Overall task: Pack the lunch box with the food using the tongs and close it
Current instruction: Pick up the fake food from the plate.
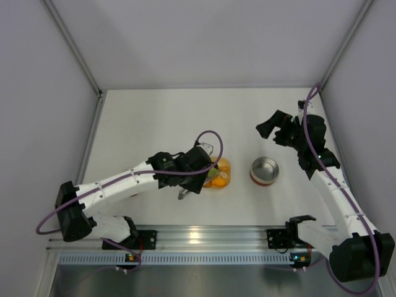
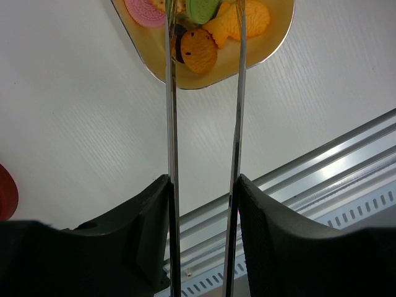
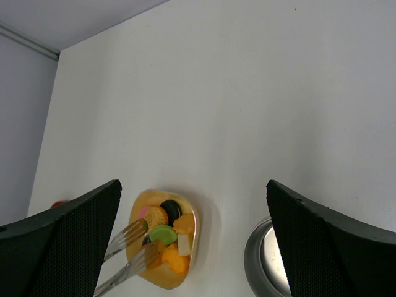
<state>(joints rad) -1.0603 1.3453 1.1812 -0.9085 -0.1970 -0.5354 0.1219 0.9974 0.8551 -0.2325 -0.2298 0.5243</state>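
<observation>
My left gripper (image 2: 204, 182) is shut on the silver tongs (image 2: 172, 124), one arm pressed against each finger. The tong tips reach into the yellow dish (image 2: 263, 52), standing apart among the food (image 2: 199, 52): orange, green, pink and dark pieces. In the right wrist view the forked tips (image 3: 127, 235) sit beside a green piece (image 3: 162, 234). The lunch box (image 1: 264, 171), a steel bowl with a red band, stands right of the dish (image 1: 225, 179) and looks empty. A sliver of the red lid (image 2: 6, 192) shows at the left. My right gripper (image 1: 275, 130) hangs open behind the lunch box, holding nothing.
The aluminium rail (image 1: 204, 236) with both arm bases runs along the near table edge. Grey walls (image 1: 37, 93) close in the left, back and right sides. The left arm (image 1: 117, 182) lies diagonally across the near left of the table.
</observation>
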